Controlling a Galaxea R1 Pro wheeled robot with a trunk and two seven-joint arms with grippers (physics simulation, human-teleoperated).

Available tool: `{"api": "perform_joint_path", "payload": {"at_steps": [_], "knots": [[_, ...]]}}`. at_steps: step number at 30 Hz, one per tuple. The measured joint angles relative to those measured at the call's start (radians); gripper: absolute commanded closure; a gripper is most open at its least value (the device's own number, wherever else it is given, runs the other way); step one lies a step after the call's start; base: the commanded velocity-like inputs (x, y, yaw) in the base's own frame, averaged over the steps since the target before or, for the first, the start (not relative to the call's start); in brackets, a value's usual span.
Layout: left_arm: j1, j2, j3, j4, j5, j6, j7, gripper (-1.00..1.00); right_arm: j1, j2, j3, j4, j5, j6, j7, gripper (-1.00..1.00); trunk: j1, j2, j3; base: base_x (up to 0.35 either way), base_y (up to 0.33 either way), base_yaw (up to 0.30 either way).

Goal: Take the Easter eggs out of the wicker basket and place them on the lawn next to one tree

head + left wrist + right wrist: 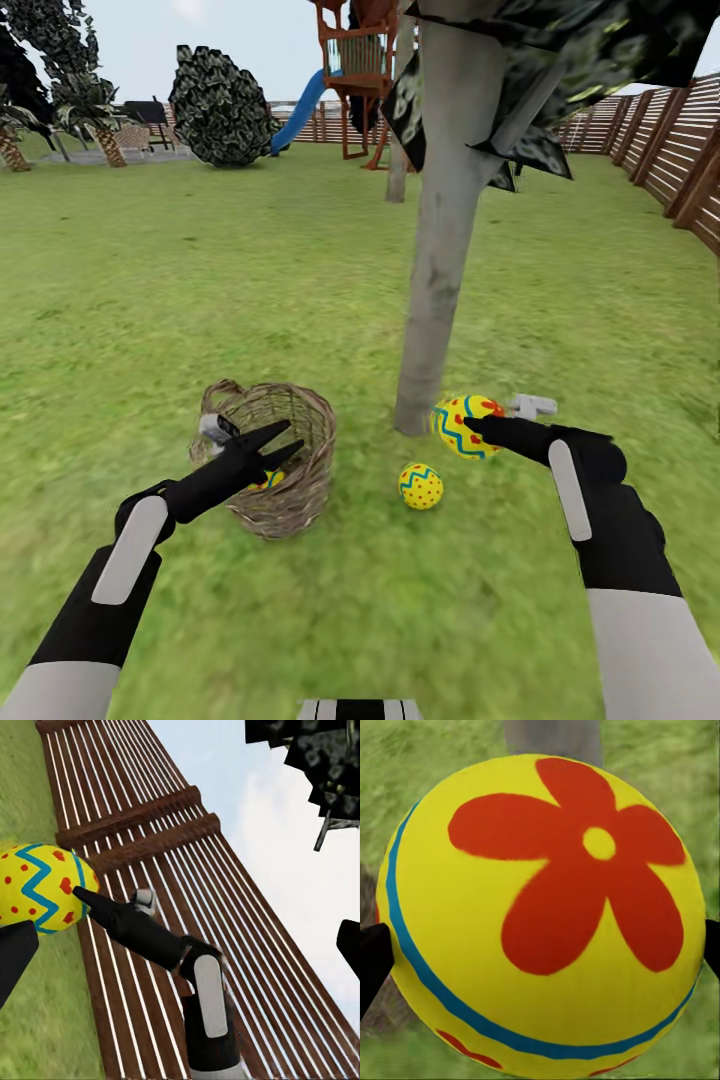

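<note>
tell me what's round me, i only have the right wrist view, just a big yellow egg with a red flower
Observer: The right end effector holds that egg off the grass, just beside the tree trunk.
Operator: any eggs down yet
Observer: One egg lies on the lawn near the trunk's base.
Operator: and the third
Observer: It shows through the basket weave, inside.
Operator: where's the left arm
Observer: The left end effector is open above the basket's mouth.
</note>
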Motion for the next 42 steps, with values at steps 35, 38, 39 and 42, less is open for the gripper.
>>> {"api": "perform_joint_path", "payload": {"at_steps": [35, 38, 39, 42], "knots": [[0.000, -0.093, -0.259, 0.009, -0.005, -0.029, -0.132, -1.00, 0.000, 0.048, 0.096, 0.804, 0.340, -0.998, -0.243, 1.00, 0.000, 0.000, 0.000, 0.077, -0.131, 0.062], [0.000, -0.093, -0.267, 0.010, -0.005, -0.030, -0.132, -1.00, 0.000, 0.049, 0.096, 0.810, 0.342, -1.024, -0.246, 1.00, 0.000, 0.000, 0.000, 0.000, -0.310, 0.148], [0.000, -0.093, -0.267, 0.010, -0.005, -0.030, -0.132, -1.00, -0.001, 0.049, 0.096, 0.811, 0.343, -1.025, -0.247, 1.00, 0.000, 0.000, 0.000, 0.000, -0.317, 0.266], [0.000, -0.093, -0.270, 0.010, -0.005, -0.030, -0.132, -1.00, -0.001, 0.049, 0.096, 0.811, 0.343, -1.026, -0.248, 1.00, 0.000, 0.000, 0.000, 0.000, -0.318, 0.288]]}}
